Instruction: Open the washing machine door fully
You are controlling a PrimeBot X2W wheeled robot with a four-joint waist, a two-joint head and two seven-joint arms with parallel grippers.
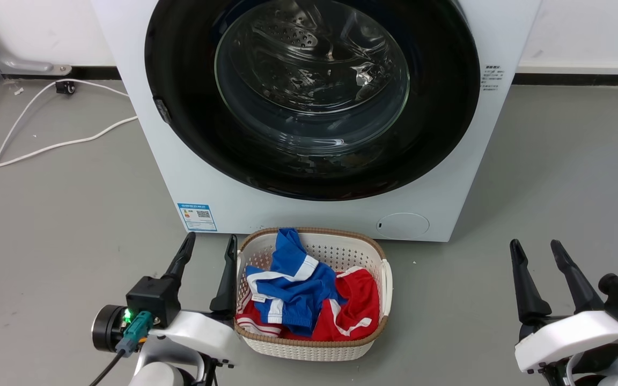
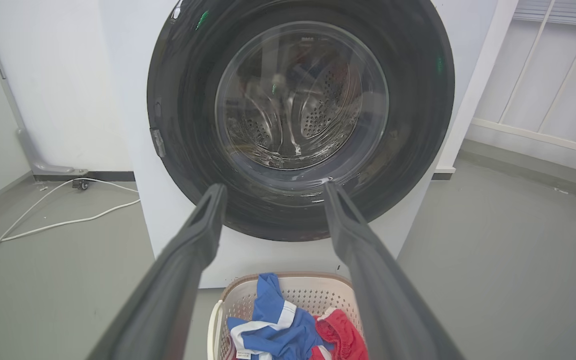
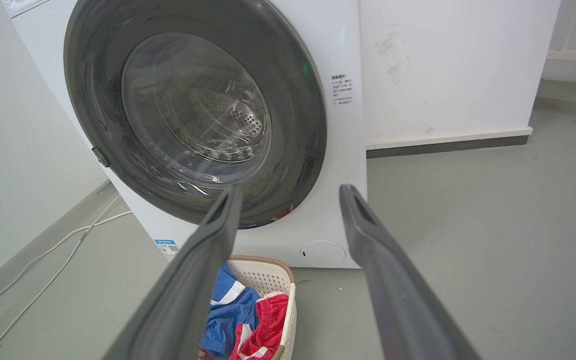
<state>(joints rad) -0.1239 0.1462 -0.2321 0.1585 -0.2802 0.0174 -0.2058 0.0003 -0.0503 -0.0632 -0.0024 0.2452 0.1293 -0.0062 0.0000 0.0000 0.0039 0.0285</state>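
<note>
The white washing machine stands straight ahead, also seen as the washing machine and the washing machine. Its glossy black washing machine door lies flat against the front, with the steel drum visible through the glass. A small latch tab sits on the door's left rim. The washing machine door and washing machine door look the same. My left gripper is open at lower left, well short of the machine. My right gripper is open at lower right. Nothing is between either pair of fingers.
A white laundry basket with blue and red clothes sits on the grey floor right in front of the machine, beside my left gripper. White cables trail over the floor at left. Bare floor lies to the right of the machine.
</note>
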